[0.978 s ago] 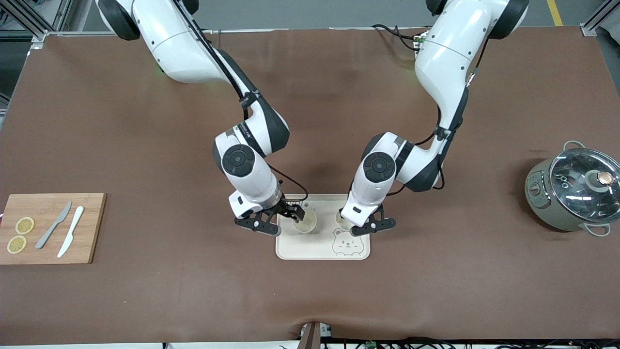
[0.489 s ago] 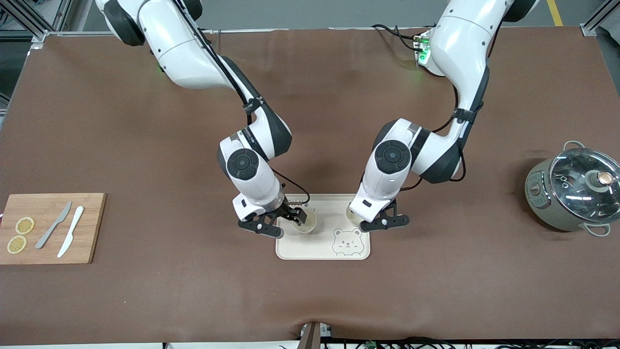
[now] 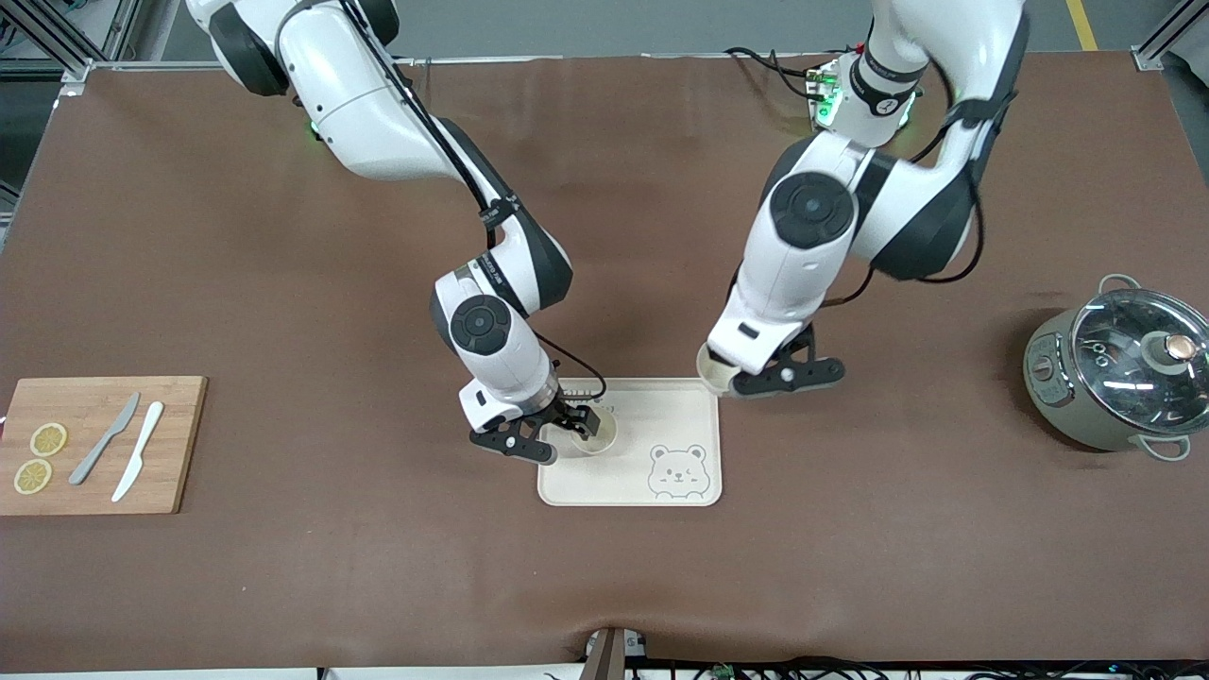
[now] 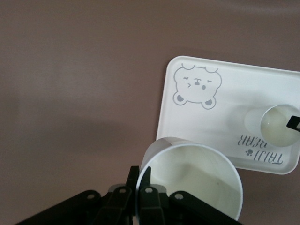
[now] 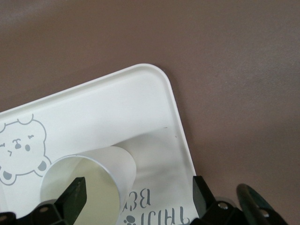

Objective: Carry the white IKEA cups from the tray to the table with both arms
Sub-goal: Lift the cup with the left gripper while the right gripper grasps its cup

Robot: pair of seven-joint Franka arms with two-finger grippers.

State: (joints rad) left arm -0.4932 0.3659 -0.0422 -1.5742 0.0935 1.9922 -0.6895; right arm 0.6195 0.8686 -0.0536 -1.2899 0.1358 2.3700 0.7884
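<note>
One white cup (image 3: 597, 433) stands on the bear-printed tray (image 3: 661, 416), at the tray's right-arm end. My right gripper (image 3: 557, 430) is open at this cup. In the right wrist view (image 5: 138, 187) one finger (image 5: 75, 197) is over the cup's mouth (image 5: 89, 183) and the other is outside its wall, above the tray (image 5: 93, 112). My left gripper (image 3: 732, 382) is shut on the rim of the second white cup (image 3: 710, 371), held in the air over the tray's corner at the left-arm end. The left wrist view shows the pinch (image 4: 140, 171) on that cup (image 4: 192, 187), with the tray (image 4: 234, 93) and the other cup (image 4: 276, 124) below.
A wooden cutting board (image 3: 94, 444) with two lemon slices and two knives lies at the right arm's end of the table. A grey-green lidded pot (image 3: 1115, 368) stands at the left arm's end.
My left gripper has risen off the tray with its cup and moved toward the left arm's base. My right gripper has stayed at the other cup, shifting only slightly.
</note>
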